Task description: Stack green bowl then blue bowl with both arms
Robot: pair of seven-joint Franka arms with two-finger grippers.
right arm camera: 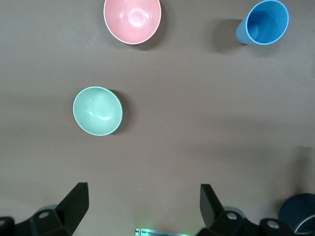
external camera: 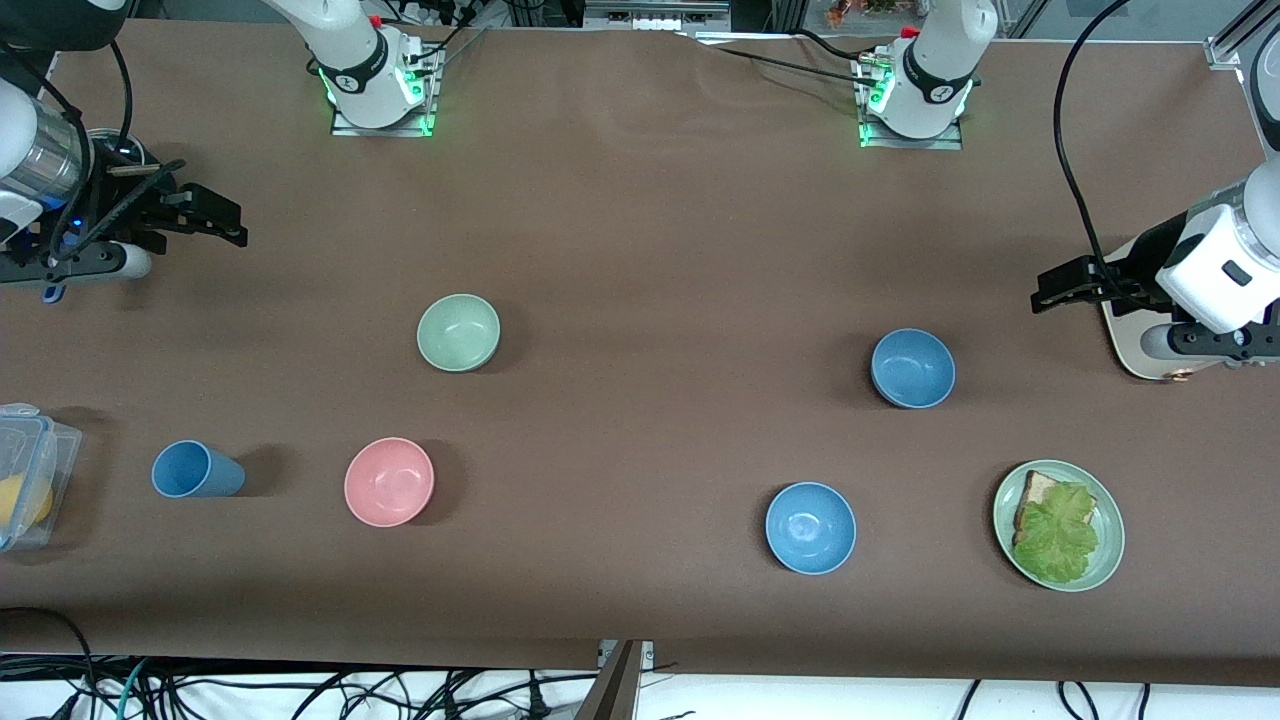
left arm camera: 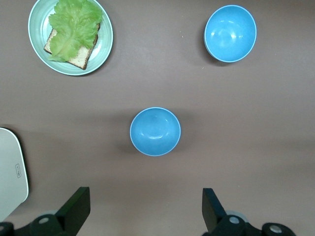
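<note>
The pale green bowl [external camera: 458,332] [right arm camera: 97,110] sits upright on the brown table toward the right arm's end. The dusty blue bowl [external camera: 912,368] [left arm camera: 155,131] sits upright toward the left arm's end. My right gripper [external camera: 228,222] [right arm camera: 142,194] hovers open and empty over bare table at its own end, apart from the green bowl. My left gripper [external camera: 1042,288] [left arm camera: 145,196] hovers open and empty over bare table at its own end, apart from the blue bowl. Both arms wait.
A pink bowl [external camera: 389,481] and a blue cup [external camera: 195,470] lie nearer the front camera than the green bowl. A brighter sky-blue bowl [external camera: 810,527] and a plate [external camera: 1108,560] with bread and lettuce lie nearer than the blue bowl. A clear box [external camera: 28,485] and a white board [external camera: 1128,340] sit at the table's ends.
</note>
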